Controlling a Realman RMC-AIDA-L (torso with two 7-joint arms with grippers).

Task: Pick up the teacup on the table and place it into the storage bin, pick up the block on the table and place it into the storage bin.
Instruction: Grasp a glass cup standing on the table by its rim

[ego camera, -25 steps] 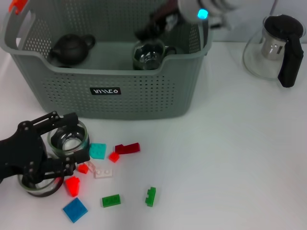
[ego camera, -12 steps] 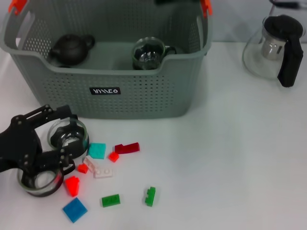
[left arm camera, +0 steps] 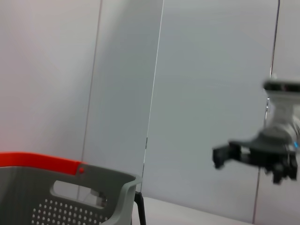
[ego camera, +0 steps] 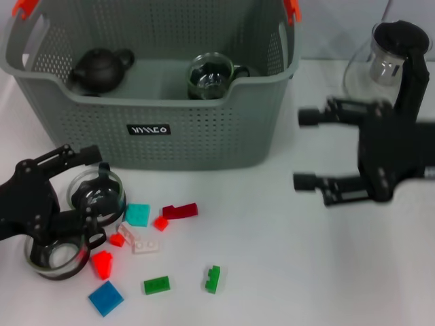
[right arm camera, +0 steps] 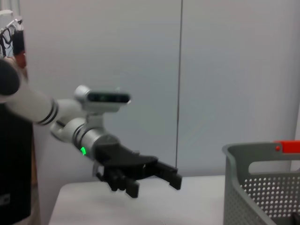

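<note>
The grey perforated storage bin (ego camera: 197, 139) stands at the back left; it holds a glass cup (ego camera: 212, 76) and a black teapot (ego camera: 102, 68). Two glass teacups stand in front of it, one (ego camera: 100, 197) well below my left gripper's fingers and one (ego camera: 54, 257) closer to me. My left gripper (ego camera: 90, 197) is open, its fingers high above the farther cup. Coloured blocks lie to the right of the cups, among them teal (ego camera: 138, 214), dark red (ego camera: 180, 210) and green (ego camera: 213, 278). My right gripper (ego camera: 302, 149) is open and empty, above the table right of the bin.
A glass pitcher with a black handle (ego camera: 394, 64) stands at the back right, partly behind my right arm. More blocks lie near the front: blue (ego camera: 106, 297), green (ego camera: 157, 285), white (ego camera: 144, 243), red (ego camera: 102, 263). The bin's orange-clipped rim (left arm camera: 93, 180) shows in the left wrist view.
My right arm has left the bin's back right corner and moved to the right of the bin, open. My left gripper has edged slightly left high above the cup.
</note>
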